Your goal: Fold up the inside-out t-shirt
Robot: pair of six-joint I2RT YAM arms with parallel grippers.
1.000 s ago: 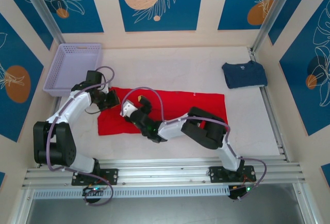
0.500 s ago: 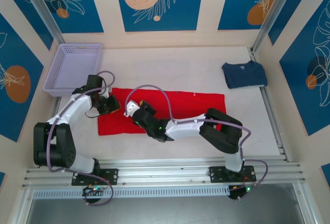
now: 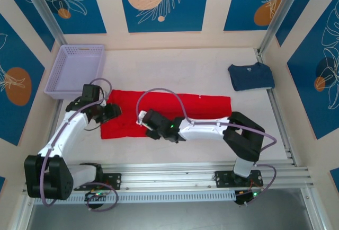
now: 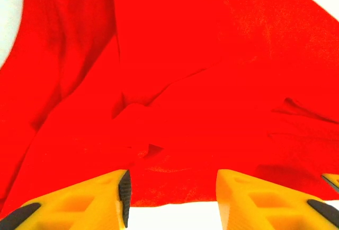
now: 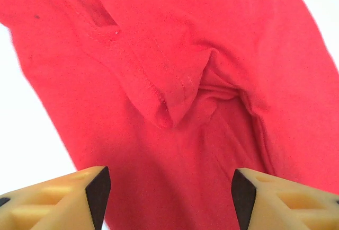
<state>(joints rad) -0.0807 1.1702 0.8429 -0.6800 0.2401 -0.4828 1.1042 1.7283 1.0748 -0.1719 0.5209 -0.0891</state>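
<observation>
Top view: inside-out t-shirt [image 3: 201, 108] lies flat as long red strip mid-counter [image 3: 175, 65]. My left hand [image 3: 108, 112] over its left end; my right hand [image 3: 145, 121] over its near edge, just beside.

Left wrist: left hand [image 4: 172, 201] open, nothing pinched; shirt's edge runs between fingers [image 4: 79, 201].

Right wrist: right hand [image 5: 167, 198] partly open, creased cloth beneath, sleeve hem ahead.
</observation>
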